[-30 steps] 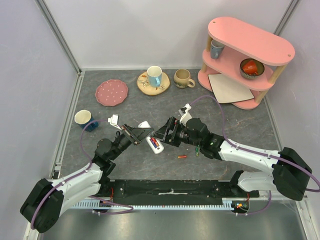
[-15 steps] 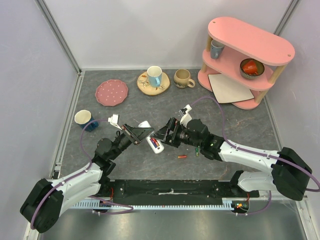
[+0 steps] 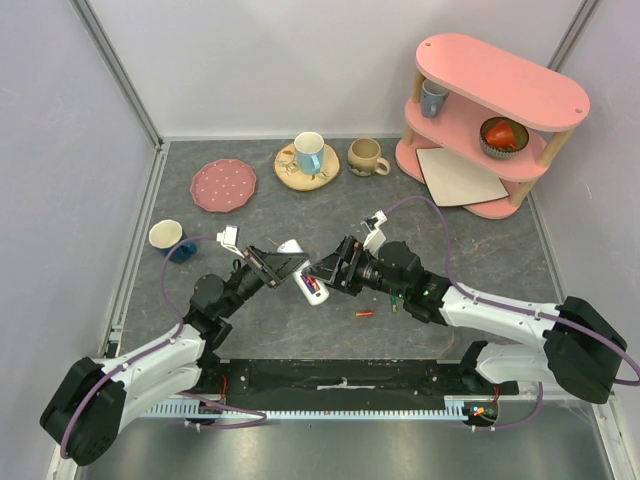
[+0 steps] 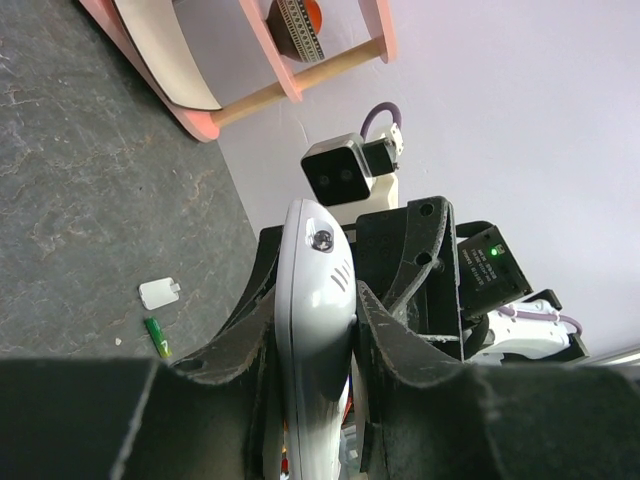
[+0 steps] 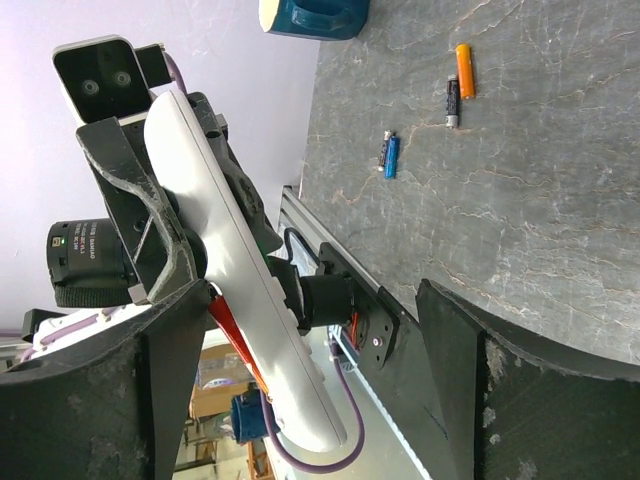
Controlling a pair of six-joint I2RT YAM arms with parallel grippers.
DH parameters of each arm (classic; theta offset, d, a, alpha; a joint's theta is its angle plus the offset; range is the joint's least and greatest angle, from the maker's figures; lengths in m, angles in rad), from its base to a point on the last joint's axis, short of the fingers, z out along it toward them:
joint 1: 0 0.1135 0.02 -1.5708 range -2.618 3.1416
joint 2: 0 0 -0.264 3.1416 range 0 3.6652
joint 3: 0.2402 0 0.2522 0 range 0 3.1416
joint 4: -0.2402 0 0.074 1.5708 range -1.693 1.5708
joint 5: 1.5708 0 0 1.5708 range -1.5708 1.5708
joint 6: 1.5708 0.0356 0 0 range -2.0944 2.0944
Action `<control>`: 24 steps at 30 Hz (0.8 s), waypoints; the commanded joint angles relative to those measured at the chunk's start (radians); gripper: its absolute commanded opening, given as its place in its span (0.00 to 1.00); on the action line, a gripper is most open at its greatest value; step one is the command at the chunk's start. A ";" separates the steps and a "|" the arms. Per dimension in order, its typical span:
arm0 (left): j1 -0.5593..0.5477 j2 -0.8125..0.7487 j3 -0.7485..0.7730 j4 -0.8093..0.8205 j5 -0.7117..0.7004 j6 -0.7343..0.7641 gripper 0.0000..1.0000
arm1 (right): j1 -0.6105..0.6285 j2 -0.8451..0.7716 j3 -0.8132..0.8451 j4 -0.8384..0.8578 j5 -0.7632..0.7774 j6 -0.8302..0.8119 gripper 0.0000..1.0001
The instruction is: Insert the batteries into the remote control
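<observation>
**Remote control** (image 5: 230,240): held off the desk (image 3: 480,250), above its middle and toward the near edge, clamped on its long sides by the left gripper (image 4: 320,345). Back open.

**Progress:** judged early. One red cell (image 3: 312,287) and one blue cell appear seated in the compartment.

**Loose batteries on the desk:** orange battery (image 5: 463,70), blue battery (image 5: 390,153), green battery (image 4: 158,338). A small white cover (image 4: 160,292) lies beside the green one.

**Right gripper** (image 5: 315,295): fingers spread wide, empty, just beside the remote's open end.
</observation>
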 commanded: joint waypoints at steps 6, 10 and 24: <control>0.005 -0.016 0.080 0.087 -0.045 -0.017 0.02 | 0.003 -0.019 -0.045 -0.019 -0.016 -0.007 0.89; 0.005 -0.018 0.083 0.087 -0.042 -0.023 0.02 | 0.003 -0.019 -0.057 -0.011 -0.014 -0.006 0.88; 0.005 -0.019 0.102 0.090 -0.044 -0.029 0.02 | 0.003 -0.012 -0.082 0.012 -0.022 0.000 0.84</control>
